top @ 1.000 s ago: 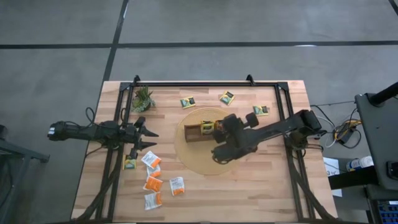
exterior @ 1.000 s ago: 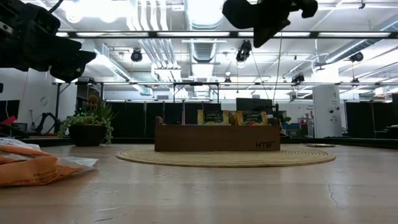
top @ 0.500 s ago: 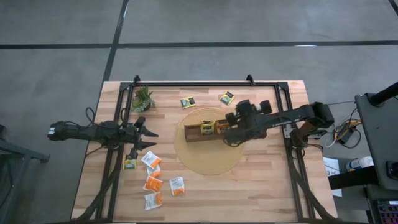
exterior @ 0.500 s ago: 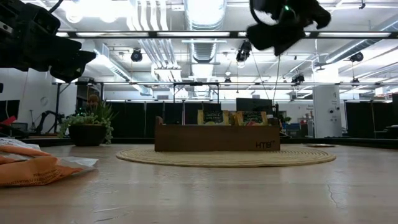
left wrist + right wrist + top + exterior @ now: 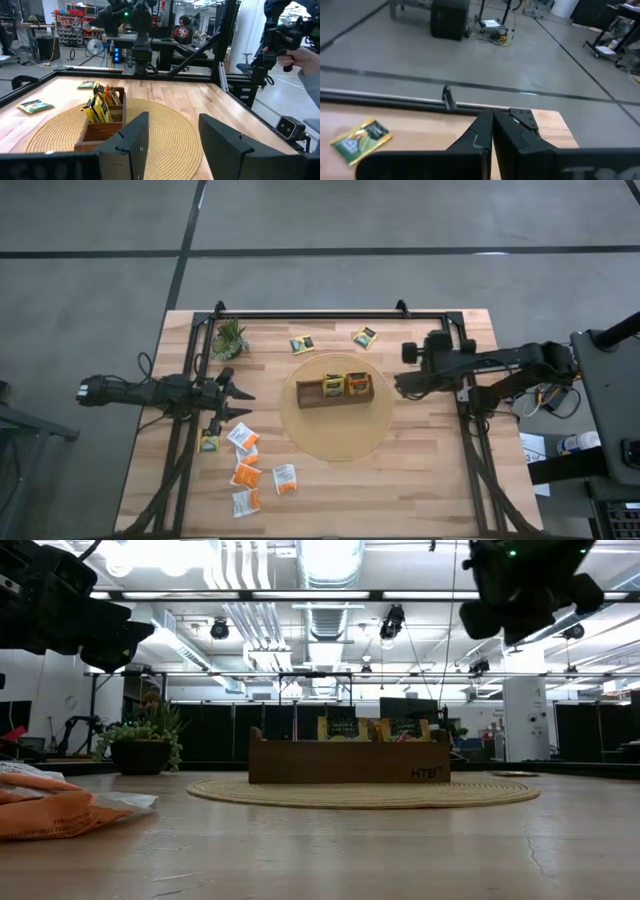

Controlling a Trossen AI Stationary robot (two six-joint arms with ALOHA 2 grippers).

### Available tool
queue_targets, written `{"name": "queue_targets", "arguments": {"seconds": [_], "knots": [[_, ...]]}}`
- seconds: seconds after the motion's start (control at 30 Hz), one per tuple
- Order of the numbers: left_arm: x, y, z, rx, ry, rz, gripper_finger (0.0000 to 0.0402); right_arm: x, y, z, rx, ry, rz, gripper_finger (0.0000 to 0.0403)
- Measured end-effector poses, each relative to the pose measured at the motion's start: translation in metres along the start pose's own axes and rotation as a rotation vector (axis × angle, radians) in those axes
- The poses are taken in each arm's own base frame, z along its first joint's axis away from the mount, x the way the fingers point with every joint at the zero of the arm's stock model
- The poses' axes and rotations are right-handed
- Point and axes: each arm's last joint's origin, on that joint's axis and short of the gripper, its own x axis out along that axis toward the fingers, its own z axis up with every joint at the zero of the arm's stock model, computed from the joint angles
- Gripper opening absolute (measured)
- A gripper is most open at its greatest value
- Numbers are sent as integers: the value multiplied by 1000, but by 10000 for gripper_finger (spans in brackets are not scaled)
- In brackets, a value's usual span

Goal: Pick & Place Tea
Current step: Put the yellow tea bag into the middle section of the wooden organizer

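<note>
Tea sachets stand upright in the brown wooden tray (image 5: 335, 391) on the round woven mat (image 5: 340, 435): several yellow ones (image 5: 330, 386) and several orange ones (image 5: 356, 384), also seen in the left wrist view (image 5: 100, 102). Two yellow-green sachets (image 5: 301, 344) (image 5: 364, 336) lie flat near the far edge. Several orange and white ones (image 5: 247, 473) lie near the front left. My left gripper (image 5: 172, 145) waits open at the left, level, pointing at the tray. My right gripper (image 5: 492, 130) is shut on nothing, above the table's right side (image 5: 436, 342), pointing toward the far edge.
A small potted plant (image 5: 230, 338) stands at the far left corner. A black metal frame (image 5: 330, 313) runs along the table's far edge and sides. Beyond the table, a person's hand (image 5: 300, 57) shows in the left wrist view.
My right gripper has drawn back from above the mat and tray toward the table's right edge, turning until it points at the far edge. It has stayed shut. The sachets and the tray have not moved.
</note>
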Motion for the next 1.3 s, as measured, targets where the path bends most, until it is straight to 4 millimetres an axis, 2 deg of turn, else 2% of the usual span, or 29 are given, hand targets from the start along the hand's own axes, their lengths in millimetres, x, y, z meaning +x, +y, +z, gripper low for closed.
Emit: {"name": "queue_targets", "arguments": {"seconds": [0.3, 0.47, 0.73, 0.87, 1.0, 1.3], "knots": [[0, 0, 0, 0, 0, 1, 167, 9, -23, -6, 25, -22, -14, 9], [0, 0, 0, 0, 0, 1, 167, 13, -25, -8, -66, -6, -38, 9], [0, 0, 0, 0, 0, 0, 167, 17, -19, -12, -264, 166, -13, 9], [0, 0, 0, 0, 0, 1, 167, 18, -8, -18, -371, 299, 91, 9], [0, 0, 0, 0, 0, 0, 167, 21, 4, -23, -460, 339, 206, 8], [0, 0, 0, 0, 0, 0, 167, 37, 3, -32, -477, 451, 213, 8]]}}
